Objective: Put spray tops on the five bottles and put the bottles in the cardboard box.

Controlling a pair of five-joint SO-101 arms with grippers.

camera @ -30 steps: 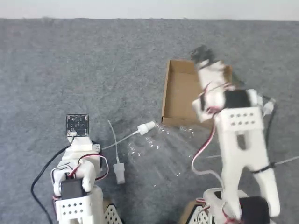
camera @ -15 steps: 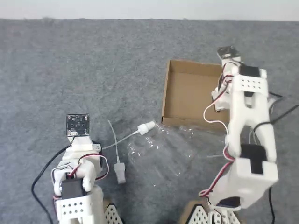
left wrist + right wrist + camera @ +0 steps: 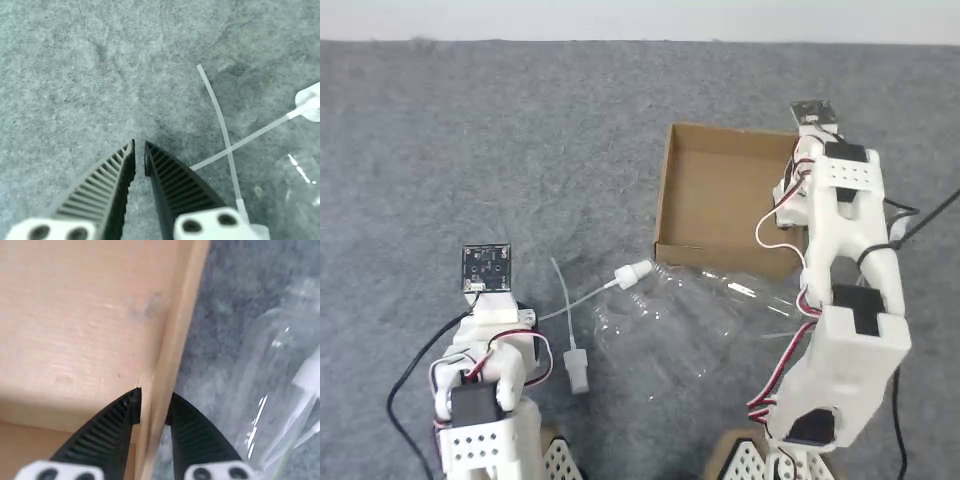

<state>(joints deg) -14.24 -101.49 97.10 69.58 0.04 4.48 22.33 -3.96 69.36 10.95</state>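
Note:
The open cardboard box [image 3: 715, 195] lies on the grey carpet. My right gripper [image 3: 152, 401] is shut on one of its walls [image 3: 170, 340], one finger inside and one outside. Clear bottles [image 3: 670, 320] lie on their sides in a cluster just in front of the box, also seen as bottles [image 3: 280, 370]. One white spray top [image 3: 632, 272] rests at a bottle's neck, its tube trailing left. A second spray top [image 3: 577, 371] lies loose, its tube [image 3: 220, 115] crossing the other one. My left gripper [image 3: 139, 146] is shut and holds nothing, low over bare carpet beside the tubes.
Grey carpet [image 3: 500, 130] covers the whole table, with open room to the left of and behind the box. The right arm [image 3: 845, 260] stands tall over the box's right side. Both arm bases sit at the near edge.
The right arm swung from over the box to its right side and came down on a wall. The box then shifted a little to the left. The left arm kept still.

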